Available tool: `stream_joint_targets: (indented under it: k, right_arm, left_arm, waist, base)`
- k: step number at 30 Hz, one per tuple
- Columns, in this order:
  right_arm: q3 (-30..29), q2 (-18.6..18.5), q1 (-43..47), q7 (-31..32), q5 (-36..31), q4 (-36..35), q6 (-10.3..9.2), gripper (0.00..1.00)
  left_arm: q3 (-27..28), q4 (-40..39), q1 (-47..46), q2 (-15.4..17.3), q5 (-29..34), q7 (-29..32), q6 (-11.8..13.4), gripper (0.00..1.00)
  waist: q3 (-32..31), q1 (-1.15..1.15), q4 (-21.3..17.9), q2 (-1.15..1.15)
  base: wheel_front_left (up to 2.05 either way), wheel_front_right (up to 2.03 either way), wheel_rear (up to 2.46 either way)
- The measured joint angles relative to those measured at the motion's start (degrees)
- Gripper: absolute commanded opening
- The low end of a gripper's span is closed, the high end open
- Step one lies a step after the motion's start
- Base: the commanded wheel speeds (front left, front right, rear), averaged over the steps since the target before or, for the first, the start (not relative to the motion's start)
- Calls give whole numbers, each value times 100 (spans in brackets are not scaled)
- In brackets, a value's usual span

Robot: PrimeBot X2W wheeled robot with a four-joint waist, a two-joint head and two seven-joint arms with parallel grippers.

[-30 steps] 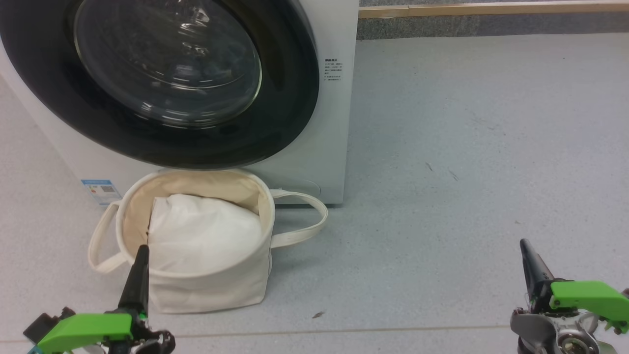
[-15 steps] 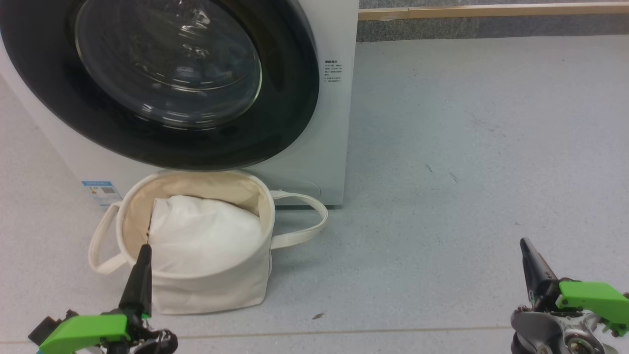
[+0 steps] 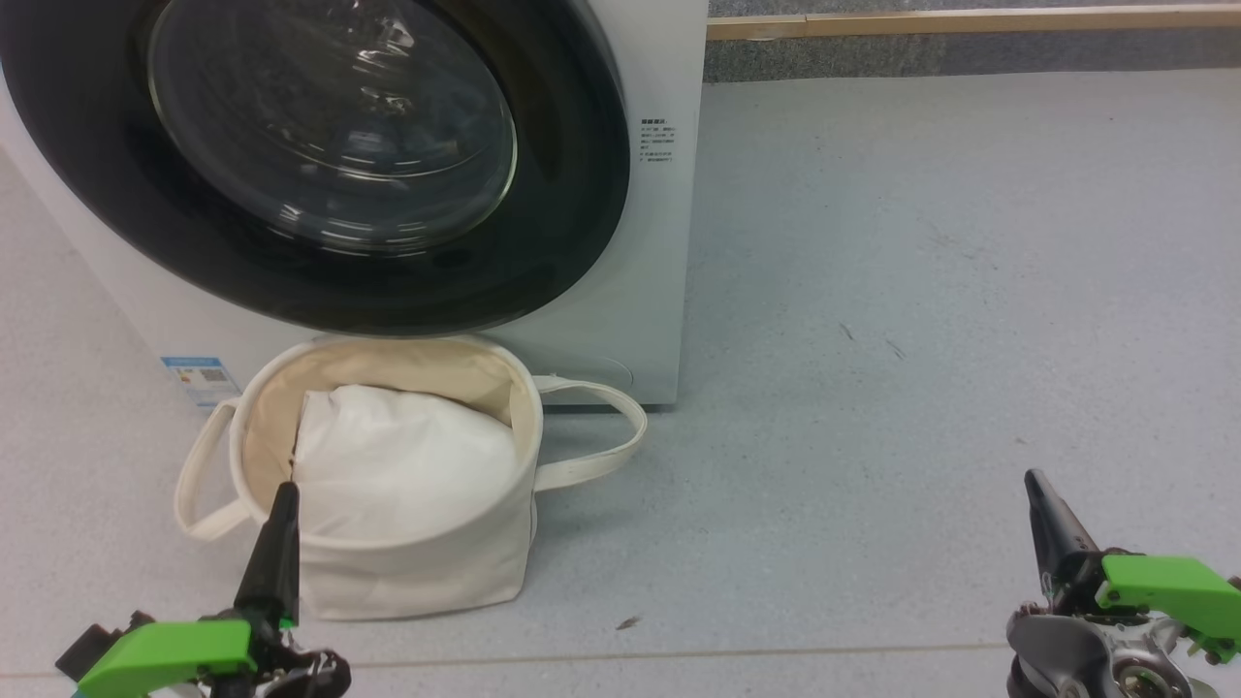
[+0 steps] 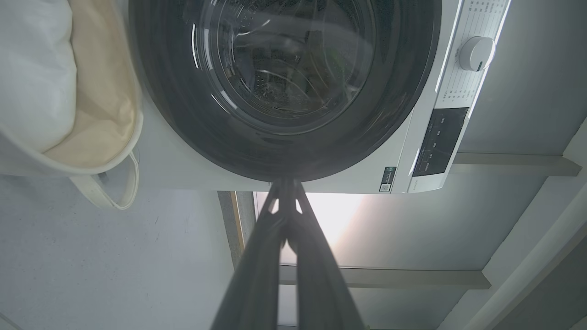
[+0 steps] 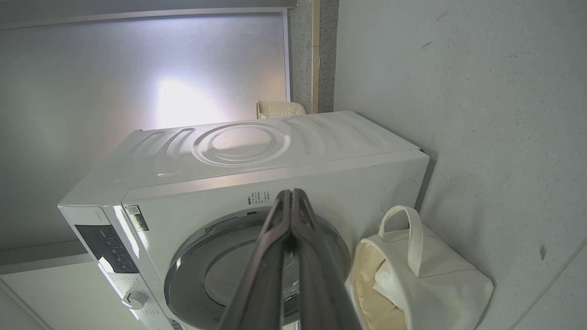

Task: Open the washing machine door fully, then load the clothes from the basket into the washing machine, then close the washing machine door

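The washing machine (image 3: 659, 242) stands at the upper left, and the washing machine door (image 3: 330, 126), black-rimmed with a glass bowl, lies shut against its front. Right before it on the floor sits the cream basket (image 3: 407, 582) with a plain white bundle (image 3: 402, 465) inside. The clothes are hidden. My left gripper (image 3: 284, 494) is shut and empty, its tip at the basket's near left rim. My right gripper (image 3: 1034, 480) is shut and empty over bare floor, far right of the basket. The left wrist view looks past the left gripper (image 4: 285, 181) at the door (image 4: 284, 68).
Grey floor (image 3: 921, 291) spreads wide to the machine's right, up to a wooden skirting strip (image 3: 970, 17). One basket handle (image 3: 611, 436) loops out to the right. The control panel (image 4: 438, 142) and dial (image 4: 477, 52) sit beside the door. A woven bin (image 5: 279, 109) stands behind the machine.
The head picture has shifted by a few pixels, a camera move. My right gripper has stayed in place. Both grippers stay shut; the basket and door are unmoved.
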Motion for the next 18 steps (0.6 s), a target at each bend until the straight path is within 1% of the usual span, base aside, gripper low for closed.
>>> stream_joint_targets:
  k: [18]
  right_arm:
    - [54, -1, 2, -9, 65, -2, 0, 0]
  left_arm:
    - [1, -1, 1, 0, 0, 0, 0, 0]
  waist:
    - [0, 0, 0, 0]
  base:
    - [0, 0, 0]
